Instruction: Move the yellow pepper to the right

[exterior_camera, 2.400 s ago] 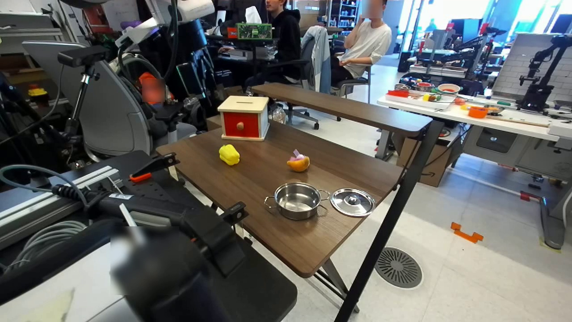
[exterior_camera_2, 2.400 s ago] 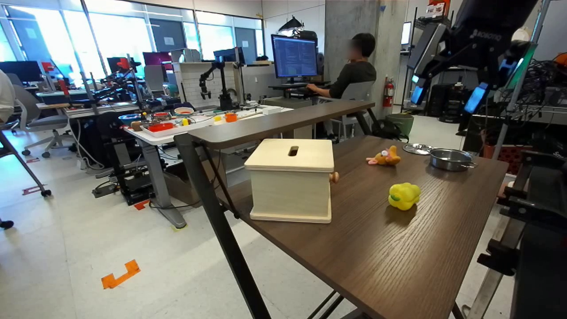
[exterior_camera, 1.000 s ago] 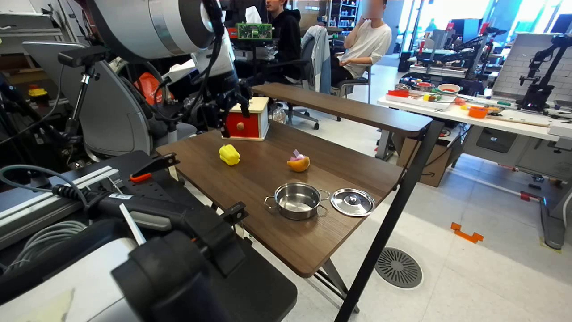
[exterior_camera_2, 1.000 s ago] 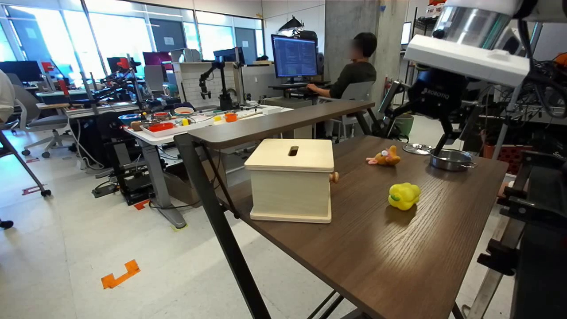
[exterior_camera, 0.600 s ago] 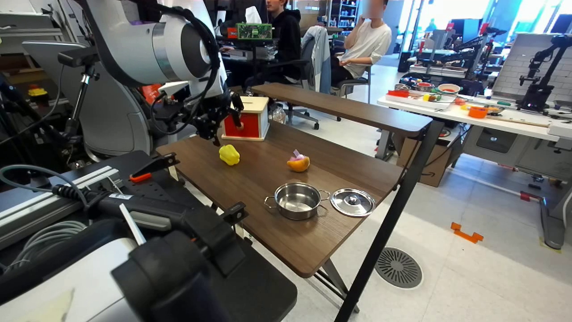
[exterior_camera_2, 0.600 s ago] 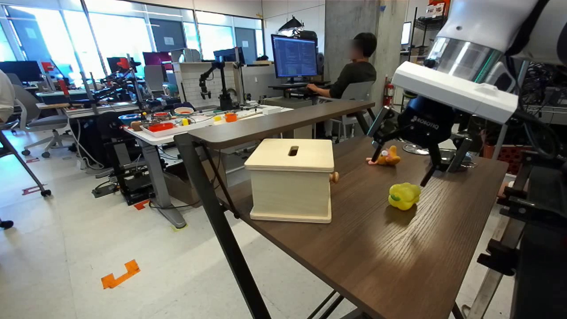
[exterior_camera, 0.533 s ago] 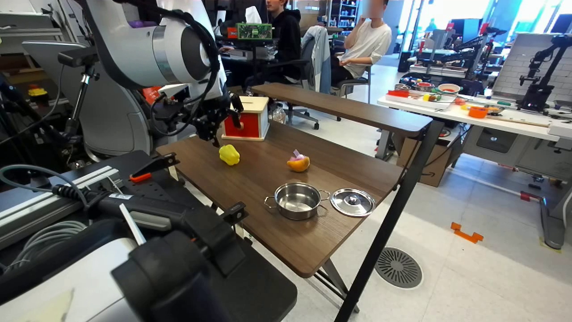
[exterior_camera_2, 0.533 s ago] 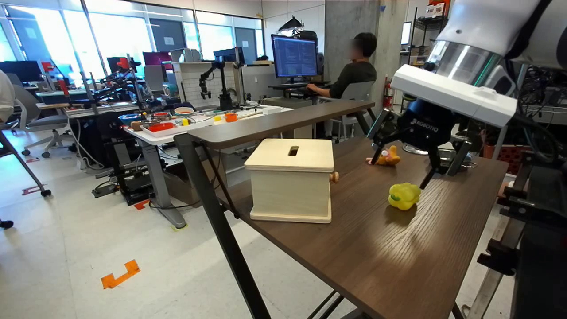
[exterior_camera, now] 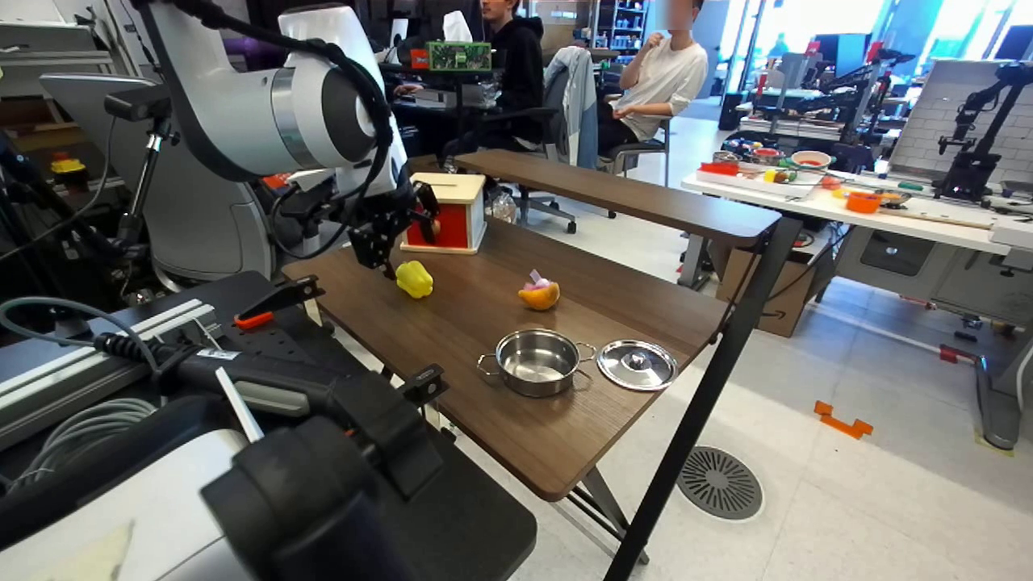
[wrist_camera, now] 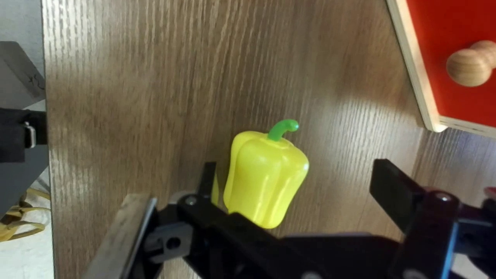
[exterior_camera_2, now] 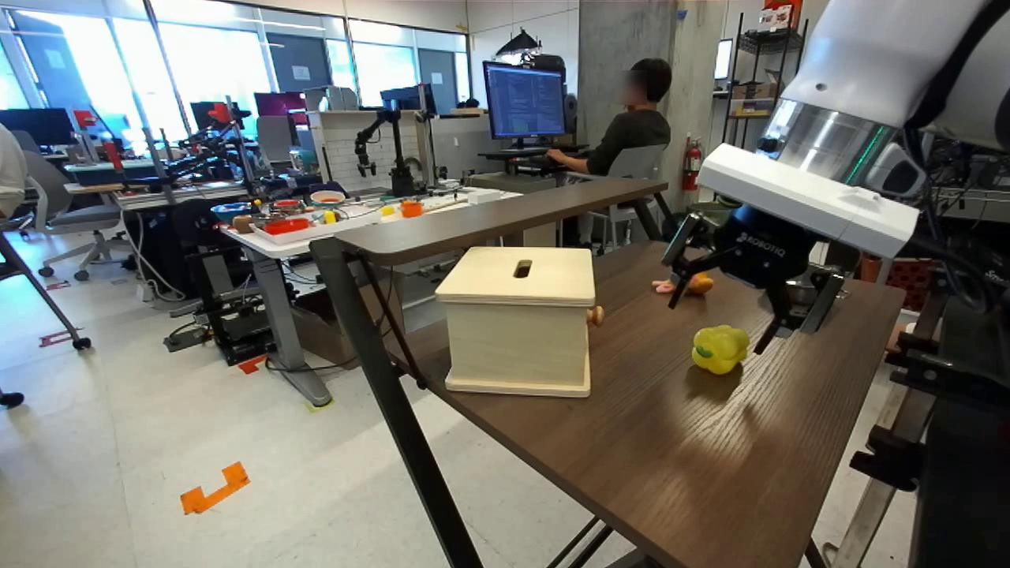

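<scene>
Bare tabletop between yellow pepper and orange toy — pot and lid farther along.
In the wrist view, one finger of the gripper just beside the pepper, wider room toward the other, wooden box at upper right — in both exterior views, a raised shelf flanks the tabletop.

In an exterior view, the metal pot and also the orange toy are partly hidden by the gripper.

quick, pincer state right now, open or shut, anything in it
Pincer: open, holding nothing; the yellow pepper rests ungripped on the table.
</scene>
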`<state>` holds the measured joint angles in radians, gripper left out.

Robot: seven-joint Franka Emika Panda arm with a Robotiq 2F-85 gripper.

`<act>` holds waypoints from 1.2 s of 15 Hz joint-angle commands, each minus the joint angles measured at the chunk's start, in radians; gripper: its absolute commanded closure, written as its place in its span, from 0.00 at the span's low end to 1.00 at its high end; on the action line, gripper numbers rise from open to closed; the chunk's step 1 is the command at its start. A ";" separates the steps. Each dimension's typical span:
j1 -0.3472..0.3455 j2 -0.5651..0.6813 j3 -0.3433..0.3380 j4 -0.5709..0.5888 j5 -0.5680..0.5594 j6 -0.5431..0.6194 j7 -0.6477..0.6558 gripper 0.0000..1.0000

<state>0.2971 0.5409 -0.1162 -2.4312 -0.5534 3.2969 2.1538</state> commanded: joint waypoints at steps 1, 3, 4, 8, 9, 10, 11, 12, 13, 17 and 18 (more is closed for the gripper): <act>0.021 0.039 -0.027 0.006 0.031 0.047 0.028 0.13; -0.011 0.058 -0.002 0.010 0.035 0.045 0.030 0.34; -0.035 0.070 0.017 0.013 0.032 0.045 0.028 0.42; -0.073 0.074 0.045 0.003 0.025 0.058 0.020 0.73; -0.077 0.066 0.048 -0.003 0.026 0.067 0.023 0.75; -0.081 0.061 0.049 -0.008 0.026 0.073 0.023 0.75; -0.089 0.049 0.052 -0.014 0.024 0.081 0.023 0.75; -0.093 0.038 0.046 -0.018 0.026 0.091 0.024 0.75; -0.105 0.028 0.047 -0.022 0.023 0.094 0.023 0.75; -0.230 -0.023 0.144 -0.049 0.238 0.079 -0.182 0.75; -0.268 -0.031 0.173 -0.048 0.297 0.079 -0.239 0.75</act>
<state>0.1375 0.5719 -0.0313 -2.4406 -0.3985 3.3725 2.0602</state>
